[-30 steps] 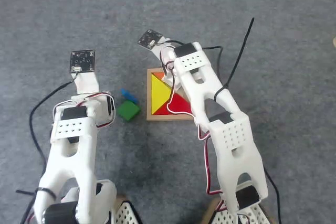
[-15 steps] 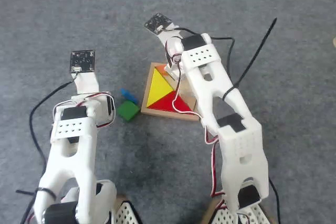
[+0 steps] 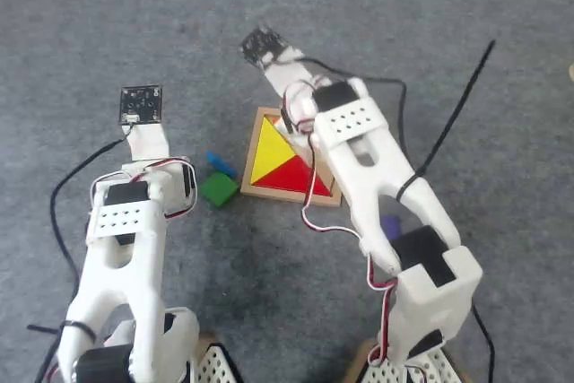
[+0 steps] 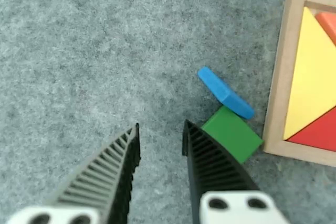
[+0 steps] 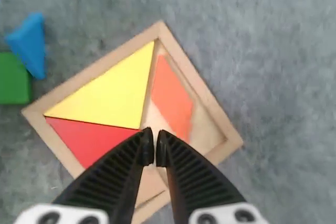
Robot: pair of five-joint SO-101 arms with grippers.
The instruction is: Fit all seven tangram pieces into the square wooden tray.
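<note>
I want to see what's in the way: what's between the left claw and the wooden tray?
A green block and a blue piece lie on the carpet between the left claw and the tray, seen in the left wrist view.

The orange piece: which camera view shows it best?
The right wrist view: the orange piece lies whole and uncovered. In the high view the right arm hides most of it; the left wrist view catches only a corner.

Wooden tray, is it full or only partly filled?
Partly filled. The tray holds the yellow piece, red piece and orange piece beside bare wood; green piece and blue piece lie outside.
</note>
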